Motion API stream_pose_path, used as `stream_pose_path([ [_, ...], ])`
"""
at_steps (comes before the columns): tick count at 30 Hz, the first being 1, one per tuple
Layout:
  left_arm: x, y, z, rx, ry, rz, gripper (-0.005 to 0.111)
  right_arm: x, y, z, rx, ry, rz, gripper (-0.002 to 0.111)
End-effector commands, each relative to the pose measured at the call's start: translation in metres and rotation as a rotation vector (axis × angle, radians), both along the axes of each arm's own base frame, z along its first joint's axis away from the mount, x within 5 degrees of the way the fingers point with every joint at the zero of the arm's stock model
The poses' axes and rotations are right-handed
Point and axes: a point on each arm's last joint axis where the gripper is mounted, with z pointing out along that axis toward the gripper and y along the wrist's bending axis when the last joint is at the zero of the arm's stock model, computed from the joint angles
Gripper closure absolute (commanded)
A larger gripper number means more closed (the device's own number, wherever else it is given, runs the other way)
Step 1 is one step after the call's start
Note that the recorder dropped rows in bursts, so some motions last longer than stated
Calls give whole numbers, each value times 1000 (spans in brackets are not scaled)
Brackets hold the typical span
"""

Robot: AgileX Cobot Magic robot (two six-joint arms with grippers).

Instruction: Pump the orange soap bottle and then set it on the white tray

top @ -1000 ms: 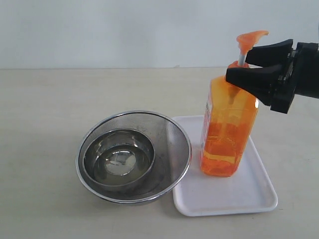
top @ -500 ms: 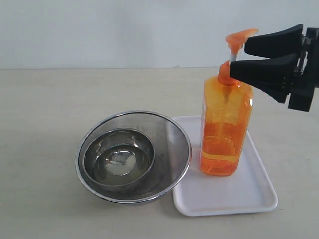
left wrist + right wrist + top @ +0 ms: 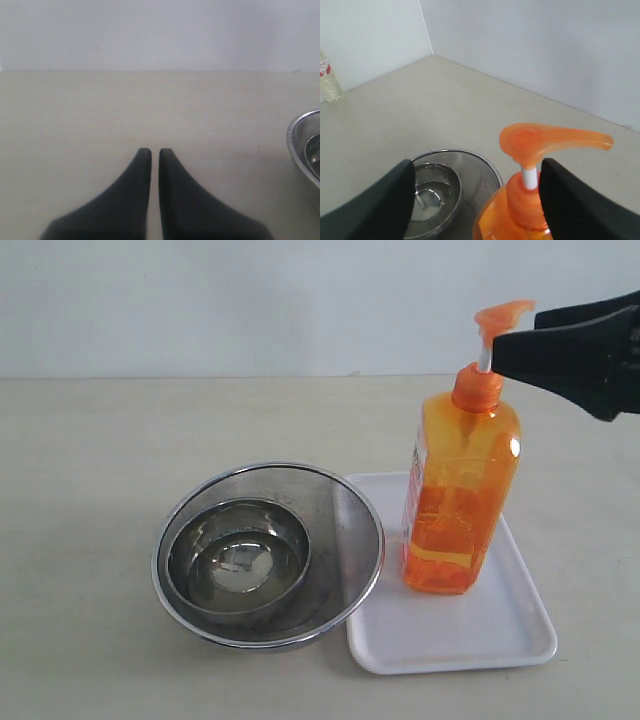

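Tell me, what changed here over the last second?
The right jaws rose at the top of the orange soap bottle and moved to the right, open. The bottle stands on the white tray, where it already was; the steel bowls have not moved.

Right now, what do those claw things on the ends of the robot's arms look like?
Both are plain matte black. The left gripper has two smooth fingers, broad at the base and curving in to slim rounded tips. The right gripper has the same tapering black pair, wedge-shaped when seen from the side. No cables, labels or markings show, and almost nothing of the arms behind them is in view.
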Motion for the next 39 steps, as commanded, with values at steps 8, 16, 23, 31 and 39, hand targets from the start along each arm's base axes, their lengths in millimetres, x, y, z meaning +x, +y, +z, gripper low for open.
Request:
stream_pose_path([
  [8, 0, 0, -1, -13, -4, 5, 102, -16, 5, -6, 205, 49, 26, 52],
  [16, 0, 0, -1, -13, -4, 5, 102, -25, 14, 2, 270, 10, 144, 52],
  [23, 0, 0, -1, -13, -4, 5, 102, -30, 30, 4, 300, 25, 219, 52],
  [31, 0, 0, -1, -13, -4, 5, 102, -27, 30, 2, 296, 61, 175, 52],
  [39, 0, 0, -1, -13, -4, 5, 102, -33, 33, 1, 300, 89, 238, 65],
])
